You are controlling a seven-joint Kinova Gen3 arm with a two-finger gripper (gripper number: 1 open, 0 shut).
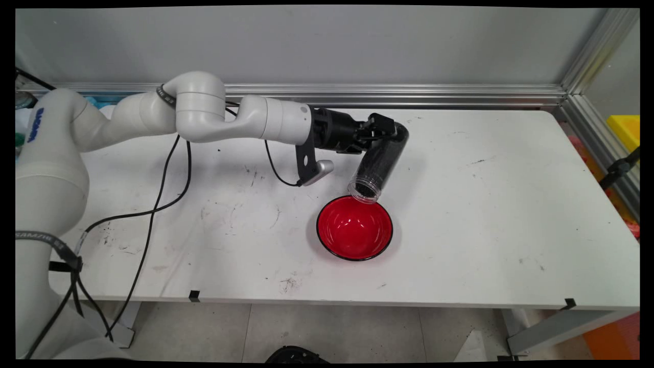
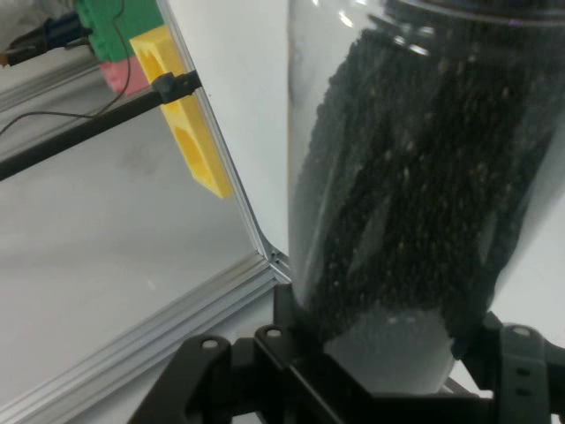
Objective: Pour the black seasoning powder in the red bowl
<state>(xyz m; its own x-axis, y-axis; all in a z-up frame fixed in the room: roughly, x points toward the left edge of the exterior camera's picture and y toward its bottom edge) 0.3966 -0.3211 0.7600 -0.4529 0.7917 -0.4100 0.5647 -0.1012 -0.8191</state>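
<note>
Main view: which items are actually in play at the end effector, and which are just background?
In play:
- end effector, shut on jar
- jar of dark grains, tilted mouth-down over bowl
- red bowl, looks empty

Background:
- table
- black cables
- yellow block beyond the table's right end

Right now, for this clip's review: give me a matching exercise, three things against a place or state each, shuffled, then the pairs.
Things:
1. jar
2. bowl
3. claw

States:
A. red inside, standing open on the table
B. shut around the jar's base
C. tilted mouth-down, full of dark grains

Pairs: 1-C, 2-A, 3-B
</note>
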